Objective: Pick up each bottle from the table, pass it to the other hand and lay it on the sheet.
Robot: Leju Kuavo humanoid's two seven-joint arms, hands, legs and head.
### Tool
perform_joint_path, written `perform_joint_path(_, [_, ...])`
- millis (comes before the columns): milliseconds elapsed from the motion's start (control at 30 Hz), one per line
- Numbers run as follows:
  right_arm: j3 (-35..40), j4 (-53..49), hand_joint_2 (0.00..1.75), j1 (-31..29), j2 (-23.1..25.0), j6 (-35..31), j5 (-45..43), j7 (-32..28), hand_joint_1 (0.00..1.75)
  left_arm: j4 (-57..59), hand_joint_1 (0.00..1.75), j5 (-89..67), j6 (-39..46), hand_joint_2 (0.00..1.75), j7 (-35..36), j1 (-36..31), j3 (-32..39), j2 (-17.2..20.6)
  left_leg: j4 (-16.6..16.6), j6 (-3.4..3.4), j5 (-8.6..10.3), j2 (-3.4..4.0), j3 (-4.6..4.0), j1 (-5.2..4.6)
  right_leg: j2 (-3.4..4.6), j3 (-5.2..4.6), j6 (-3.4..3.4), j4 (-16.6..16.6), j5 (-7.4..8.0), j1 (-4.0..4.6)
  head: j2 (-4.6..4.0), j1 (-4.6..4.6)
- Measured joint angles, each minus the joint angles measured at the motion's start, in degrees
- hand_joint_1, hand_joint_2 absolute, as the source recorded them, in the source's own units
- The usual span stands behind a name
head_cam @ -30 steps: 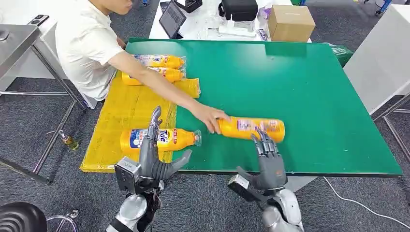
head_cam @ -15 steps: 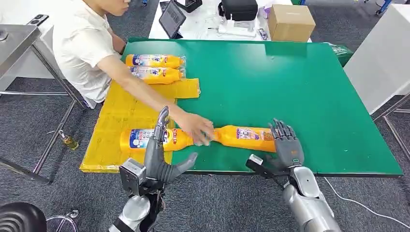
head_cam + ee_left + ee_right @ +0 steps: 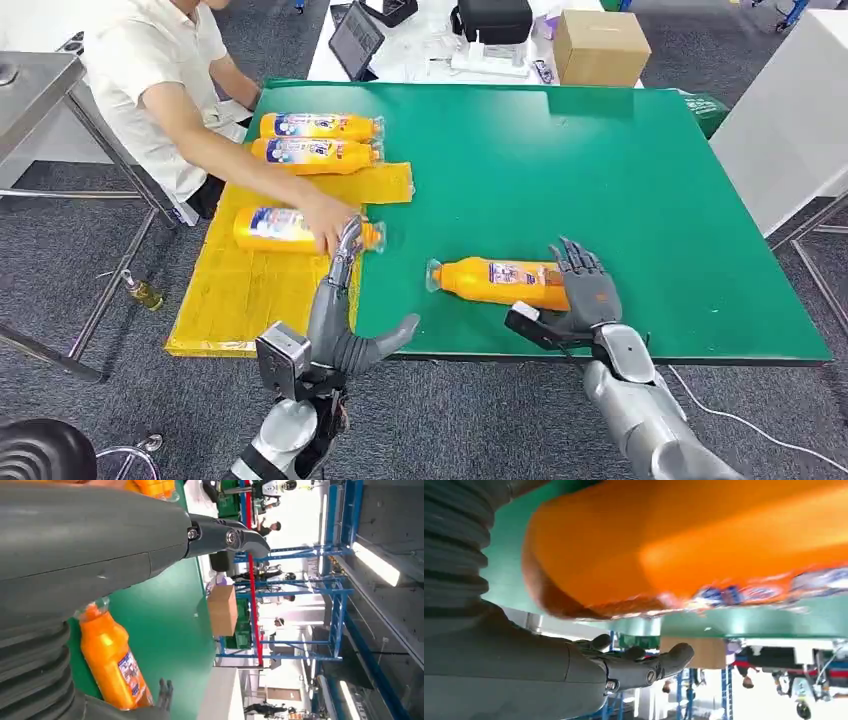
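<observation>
Bottle (image 3: pixel 497 281): laid flat on the green table (image 3: pixel 620 190) (cap toward the yellow sheet (image 3: pixel 262 285)).
Right hand (image 3: pixel 585 297): fingers spread at the bottle's base, nothing gripped.
Left hand (image 3: pixel 338 315): held open beside the sheet, empty.

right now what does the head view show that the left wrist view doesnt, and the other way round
Head view alone: the yellow sheet, three bottles lying on it, a person's hand on the nearest of them, and the right hand at the base of the bottle on the green table. Left wrist view alone: blue racking and people standing in the hall behind. Both share the lone orange bottle on the green, the cardboard box and the left hand, holding nothing.
</observation>
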Motion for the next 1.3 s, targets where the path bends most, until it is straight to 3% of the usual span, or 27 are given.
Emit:
perform_joint_path(200, [2.2,3.8,1.75,-3.5,0.7,6.5,-1.0,0.8,0.0,0.8,0.0,0.5,-0.9,1.75,0.4,-1.2,-1.0,-0.2,0.0,0.0,0.0,0.01,0.05,0.0,0.0,0.02,0.0,0.0,0.0,0.0,0.0,0.0])
perform_joint_path(600, [3.8,5.0,1.75,-7.4,-0.9,25.3,-11.9,-6.5,0.0,1.3,0.0,1.0,-2.8,1.75,1.1,-1.8,-1.6,-0.2,0.0,0.01,-0.04,0.22,0.46,0.0,0.16,0.28,-0.14,0.0,0.1,0.01,0.0,0.02])
perform_joint_path(833, [5.6,5.0,1.75,-8.3,-2.4,28.5,-13.3,-6.8,0.0,1.3,0.0,1.0,-3.0,1.75,1.3,-2.0,-2.3,-0.1,0.0,0.01,0.01,0.22,0.53,0.0,0.16,0.36,-0.11,0.0,0.16,0.02,0.0,-0.02])
perform_joint_path(867, [6.0,5.0,1.75,-8.6,-2.7,29.8,-14.1,-6.8,1.38,1.3,0.0,1.0,-3.2,1.75,1.4,-2.0,-2.3,-0.1,0.0,0.01,0.01,0.22,0.55,0.0,0.16,0.37,-0.11,0.0,0.16,0.02,0.0,0.0])
perform_joint_path(900, [6.3,5.0,1.75,-8.9,-3.1,31.4,-15.1,-7.2,1.73,1.3,0.0,1.0,-3.4,1.75,1.4,-2.0,-2.3,-0.1,0.0,0.01,0.01,0.23,0.57,0.0,0.16,0.38,-0.11,0.0,0.16,0.02,0.0,0.0])
perform_joint_path(1033, [6.9,4.7,1.75,-9.1,-4.4,35.2,-19.1,-9.6,1.75,1.3,0.0,1.0,-3.7,1.75,1.5,-2.0,-2.4,-0.1,0.0,0.01,0.01,0.16,0.59,0.0,0.14,0.45,-0.1,0.0,0.14,0.02,0.0,0.02])
perform_joint_path(1300, [8.8,4.6,1.75,-9.0,-5.3,34.7,-20.6,-10.5,1.75,1.5,0.0,1.0,-4.5,1.75,1.9,-2.4,-2.5,-0.1,0.0,0.01,0.0,0.18,0.59,0.01,0.15,0.44,-0.11,0.0,0.14,0.02,0.0,-0.02])
